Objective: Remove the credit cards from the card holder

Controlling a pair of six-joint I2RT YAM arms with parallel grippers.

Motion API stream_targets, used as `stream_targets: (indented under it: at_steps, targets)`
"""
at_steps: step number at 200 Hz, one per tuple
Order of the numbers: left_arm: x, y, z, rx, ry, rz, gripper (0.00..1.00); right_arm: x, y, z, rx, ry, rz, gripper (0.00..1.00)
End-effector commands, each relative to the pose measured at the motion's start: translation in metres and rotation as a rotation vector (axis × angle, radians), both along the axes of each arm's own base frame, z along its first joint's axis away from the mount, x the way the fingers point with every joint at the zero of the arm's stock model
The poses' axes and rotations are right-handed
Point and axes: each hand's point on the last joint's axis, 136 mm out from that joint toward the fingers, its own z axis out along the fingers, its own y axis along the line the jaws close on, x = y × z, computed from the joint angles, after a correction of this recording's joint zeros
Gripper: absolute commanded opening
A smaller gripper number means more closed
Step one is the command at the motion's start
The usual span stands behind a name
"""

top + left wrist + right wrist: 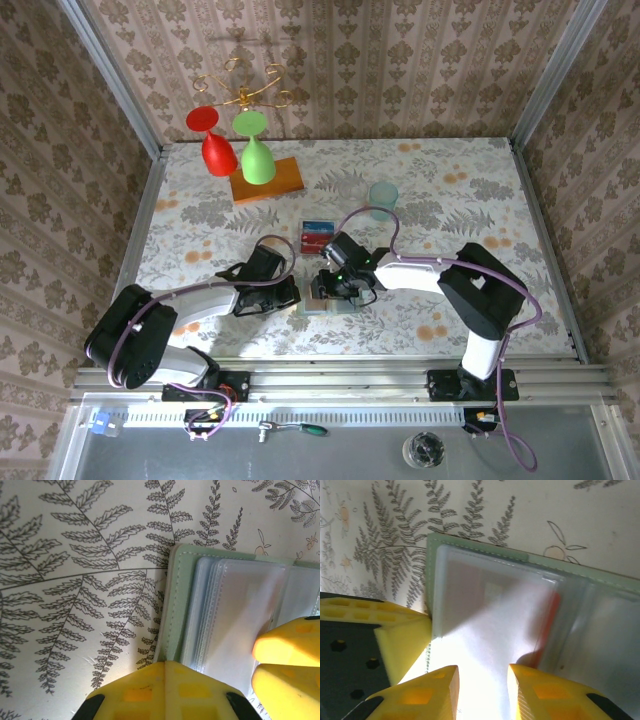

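The card holder (340, 306) lies open on the fern-print table (450, 180), low in the centre of the overhead view, just between the two grippers. In the left wrist view its sage-green cover runs along the left edge of a stack of clear pocket sheets (240, 610). In the right wrist view the edge of a red card (550, 622) shows inside one pocket, right of centre.

The left gripper (165, 667) comes in at the bottom of its own view with its jaws pressed together, the tips resting on the lower left corner of the holder. The right gripper (482, 672) sits at the bottom of its view with its jaws partly spread and a glaring pale pocket sheet running into the gap. Glare makes it hard to say whether the fingers touch that sheet.

A small pile of loose cards (318, 236), red with a blue one, lies on the table just above the holder in the overhead view. A pale teal cup (383, 198) stands further up and to the right. Toward the upper left, an orange board (268, 182) carries a gold rack with a red glass (214, 145) and a green glass (256, 152) hanging upside down.
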Motion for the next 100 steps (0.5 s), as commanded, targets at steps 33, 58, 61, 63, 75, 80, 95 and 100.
stream_targets:
  at_steps: [33, 58, 61, 63, 75, 80, 95, 100]
  targets:
    - [-0.005, 0.003, -0.004, 0.018, 0.026, -0.01, 0.06, -0.006, -0.019, -0.001, -0.072, -0.012, -0.038, 0.33]
    - [-0.004, 0.002, -0.004, 0.019, 0.03, -0.013, 0.06, -0.007, -0.024, -0.002, -0.083, -0.015, -0.041, 0.33]
    - [-0.004, 0.002, -0.004, 0.019, 0.03, -0.013, 0.06, -0.007, -0.024, -0.002, -0.083, -0.016, -0.04, 0.33]
    - [-0.004, 0.001, -0.004, 0.019, 0.03, -0.015, 0.06, -0.007, -0.024, -0.002, -0.084, -0.017, -0.04, 0.33]
    - [-0.003, 0.001, -0.002, 0.019, 0.028, -0.015, 0.06, -0.007, -0.025, -0.003, -0.082, -0.018, -0.04, 0.33]
    - [-0.002, 0.0, -0.002, 0.017, 0.026, -0.014, 0.06, -0.008, -0.025, -0.004, -0.083, -0.016, -0.039, 0.33]
    - [0.003, -0.005, 0.006, -0.001, 0.007, -0.015, 0.06, -0.007, -0.024, -0.005, -0.076, -0.013, -0.036, 0.33]
    - [0.005, -0.006, 0.009, -0.006, -0.001, -0.015, 0.06, -0.008, -0.024, -0.006, -0.074, -0.01, -0.034, 0.33]
